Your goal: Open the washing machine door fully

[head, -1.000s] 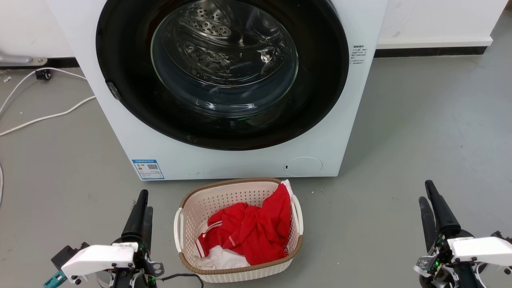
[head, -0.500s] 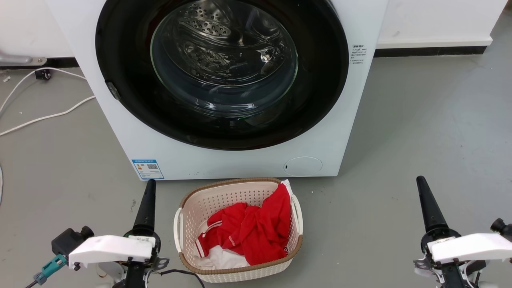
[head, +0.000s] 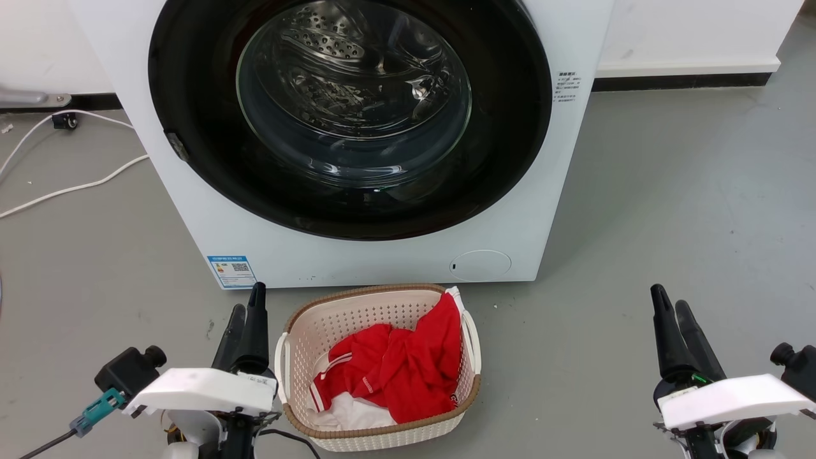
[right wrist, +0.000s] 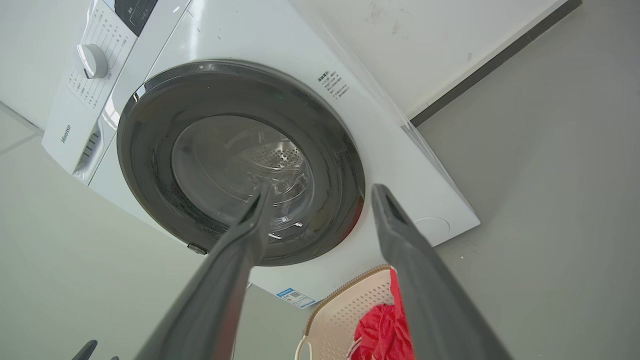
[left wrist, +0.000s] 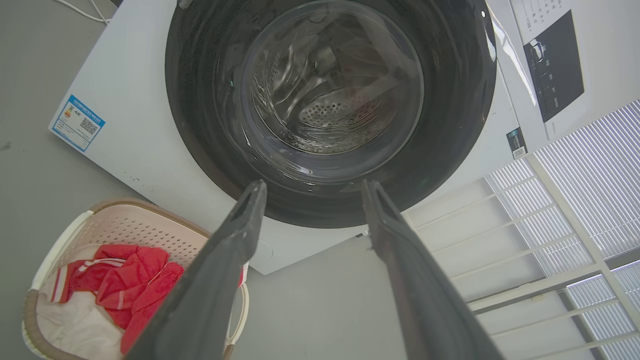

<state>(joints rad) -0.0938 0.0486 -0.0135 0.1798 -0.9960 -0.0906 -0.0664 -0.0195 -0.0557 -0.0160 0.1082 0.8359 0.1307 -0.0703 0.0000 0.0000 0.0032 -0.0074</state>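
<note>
Two grippers showed low in your head view, both well short of the washing machine (head: 210, 223) and touching nothing. The left gripper (head: 247, 299) stood off the washer's left front corner. In the left wrist view its fingers (left wrist: 235, 240) were spread apart with nothing between them. The right gripper (head: 669, 298) stood well out past the washer's right side, its fingers (right wrist: 400, 230) likewise parted and empty.

The washing machine door (head: 350, 115), glossy black around a clear glass bowl, covered most of the washer's white front. It lay flat against that front, closed, with the perforated steel drum (head: 331, 44) visible through the glass. A small grey tab (head: 177, 145) sat on the door's left edge. Below the door you had a round white service flap (head: 480, 265) at the washer's lower right and a blue label (head: 232, 271) at its lower left.

The washer stood on a smooth grey floor (head: 669, 191), its back toward a white wall (head: 688, 25) with a black skirting strip (head: 676, 81). White cables (head: 70, 188) trailed over the floor to the washer's left. Just in front of the washer, between your grippers and nearer the left one, stood a cream perforated laundry basket (head: 357, 291) with a brown rim. It held a red garment (head: 401, 370) over something white (head: 357, 414). The right wrist view caught a white dial (right wrist: 93, 61) on the panel above the door.
</note>
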